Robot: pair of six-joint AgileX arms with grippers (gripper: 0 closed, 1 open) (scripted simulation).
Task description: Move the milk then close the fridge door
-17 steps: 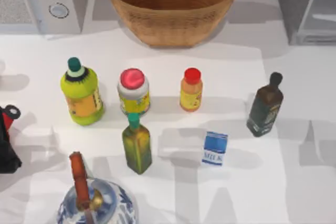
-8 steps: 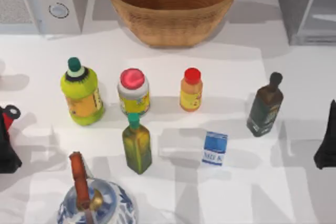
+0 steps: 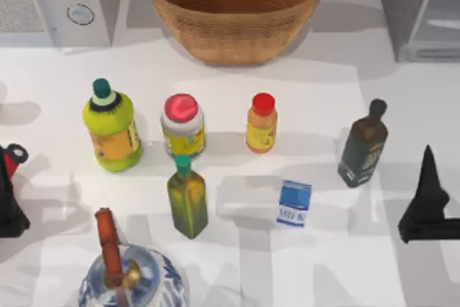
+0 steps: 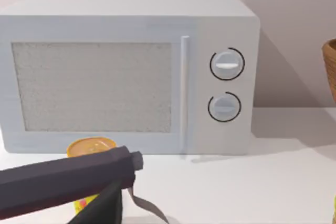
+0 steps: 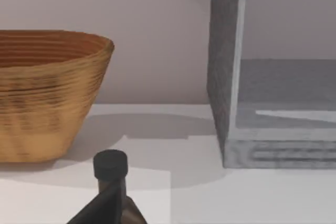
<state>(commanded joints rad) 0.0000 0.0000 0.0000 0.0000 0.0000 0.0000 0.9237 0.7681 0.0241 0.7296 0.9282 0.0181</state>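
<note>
Milk (image 3: 294, 204) upright near table front, long axis vertical, "MILK" band facing front edge, right of green bottle (image 3: 187, 198). Right gripper (image 3: 425, 205) at right edge, well apart from it, partly cut off; jaw state unreadable. Left gripper (image 3: 8, 192) parked at left edge. Fridge (image 3: 420, 8) far right, cropped
</note>
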